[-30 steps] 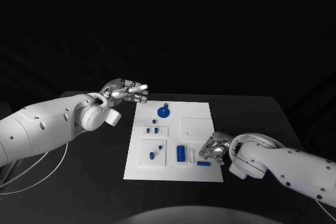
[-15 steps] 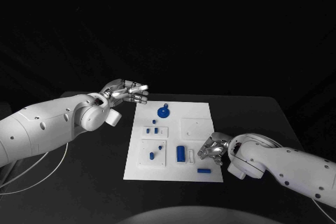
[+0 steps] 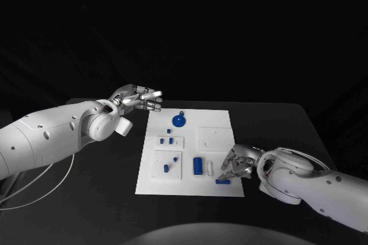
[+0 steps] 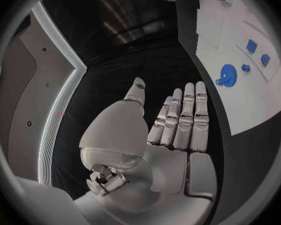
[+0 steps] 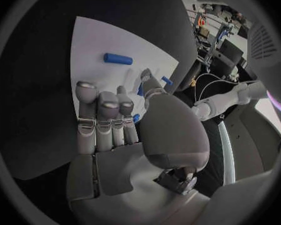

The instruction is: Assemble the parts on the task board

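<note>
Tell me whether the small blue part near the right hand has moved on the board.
Yes. The blue part slid from beside the right hand toward the near edge of the task board.

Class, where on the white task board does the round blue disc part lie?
In the head view, the round blue disc part lies near the white task board's far edge, left of centre, nearest the left hand.

White task board (image 3: 215, 120) mid-table — blue parts (image 3: 198, 166) on it, one (image 3: 223, 182) at near edge.
</note>
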Motion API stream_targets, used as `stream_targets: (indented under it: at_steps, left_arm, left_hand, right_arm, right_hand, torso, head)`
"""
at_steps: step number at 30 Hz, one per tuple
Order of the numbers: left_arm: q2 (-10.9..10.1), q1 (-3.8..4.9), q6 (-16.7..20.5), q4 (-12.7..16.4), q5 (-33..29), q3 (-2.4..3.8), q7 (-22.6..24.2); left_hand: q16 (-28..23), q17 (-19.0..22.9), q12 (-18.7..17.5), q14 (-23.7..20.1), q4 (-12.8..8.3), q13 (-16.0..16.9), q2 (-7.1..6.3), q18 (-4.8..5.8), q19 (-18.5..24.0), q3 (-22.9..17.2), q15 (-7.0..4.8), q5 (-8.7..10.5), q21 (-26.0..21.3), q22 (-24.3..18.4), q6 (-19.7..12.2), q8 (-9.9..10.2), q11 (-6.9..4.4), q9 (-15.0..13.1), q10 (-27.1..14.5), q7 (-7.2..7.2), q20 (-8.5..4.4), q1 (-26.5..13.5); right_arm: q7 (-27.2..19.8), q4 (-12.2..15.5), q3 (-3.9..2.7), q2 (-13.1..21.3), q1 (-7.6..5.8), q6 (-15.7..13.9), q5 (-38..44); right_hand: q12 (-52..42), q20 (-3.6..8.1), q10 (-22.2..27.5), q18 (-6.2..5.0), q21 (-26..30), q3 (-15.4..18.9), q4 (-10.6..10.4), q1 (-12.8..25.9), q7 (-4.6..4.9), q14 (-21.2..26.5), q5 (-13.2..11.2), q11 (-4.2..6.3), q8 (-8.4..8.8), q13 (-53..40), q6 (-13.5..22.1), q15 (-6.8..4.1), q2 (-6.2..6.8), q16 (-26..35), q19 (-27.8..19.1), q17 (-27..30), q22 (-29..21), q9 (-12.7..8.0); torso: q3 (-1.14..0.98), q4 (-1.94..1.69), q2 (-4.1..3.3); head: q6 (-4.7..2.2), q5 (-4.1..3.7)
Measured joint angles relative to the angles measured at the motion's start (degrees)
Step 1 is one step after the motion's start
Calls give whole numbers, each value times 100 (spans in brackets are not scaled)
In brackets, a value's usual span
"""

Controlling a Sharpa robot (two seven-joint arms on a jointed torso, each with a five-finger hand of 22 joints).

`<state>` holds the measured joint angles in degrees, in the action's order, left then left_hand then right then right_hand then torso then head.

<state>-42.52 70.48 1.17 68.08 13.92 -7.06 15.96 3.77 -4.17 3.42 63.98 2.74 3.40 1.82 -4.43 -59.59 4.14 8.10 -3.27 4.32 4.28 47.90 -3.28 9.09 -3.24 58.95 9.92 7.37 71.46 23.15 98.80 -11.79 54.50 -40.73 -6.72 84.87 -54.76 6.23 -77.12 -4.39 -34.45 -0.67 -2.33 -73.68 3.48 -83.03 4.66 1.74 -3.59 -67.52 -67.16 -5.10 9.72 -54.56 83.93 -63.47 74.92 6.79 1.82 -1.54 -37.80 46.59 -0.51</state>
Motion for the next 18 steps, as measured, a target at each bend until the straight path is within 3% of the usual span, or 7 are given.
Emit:
stream_targets:
  at_steps: [7,10,15,18]
  left_arm:
    - [-1,0,0,2,3,-1,-3]
    - [-2,0,0,2,5,-2,-5]
    - [-1,0,0,0,12,-5,-6]
    - [-1,0,0,0,21,-5,-6]
  left_hand:
    - [0,0,0,0,0,0,0,0,0,0,0,0,0,0,0,0,0,0,0,0,0,0]
    - [0,0,0,0,0,0,0,0,0,0,0,0,0,0,0,0,0,0,0,0,0,0]
    - [0,0,0,0,16,0,0,0,0,-16,0,0,0,0,0,0,0,0,0,0,0,0]
    - [0,0,0,0,16,0,0,1,0,-16,0,0,0,0,0,0,0,0,0,0,0,0]
  right_arm:
    - [-228,171,-2,31,56,-16,809]
    - [-291,207,3,27,71,-13,1153]
    - [-321,242,81,4,87,40,1688]
    - [-317,244,125,-21,94,90,1933]
  right_hand:
    - [0,0,-12,0,-82,73,-35,-30,-24,0,48,12,0,0,-87,0,-30,0,0,0,0,24]
    - [-22,0,-40,0,-106,73,-35,-30,-32,0,227,1,0,0,-156,0,-30,0,0,0,0,29]
    - [-22,0,-40,0,-125,89,-19,-60,-64,0,553,1,0,-1,-209,0,-60,0,0,0,0,41]
    - [-22,0,-60,0,-126,-74,15,-60,-63,1,745,21,0,11,-247,0,-60,0,0,1,-1,41]
  torso:
    - [-5,-2,2]
    - [-4,-7,1]
    - [10,-10,1]
    - [13,-15,3]
  head:
    - [-1,-4]
    - [13,-9]
    - [33,-13]
    - [43,-10]
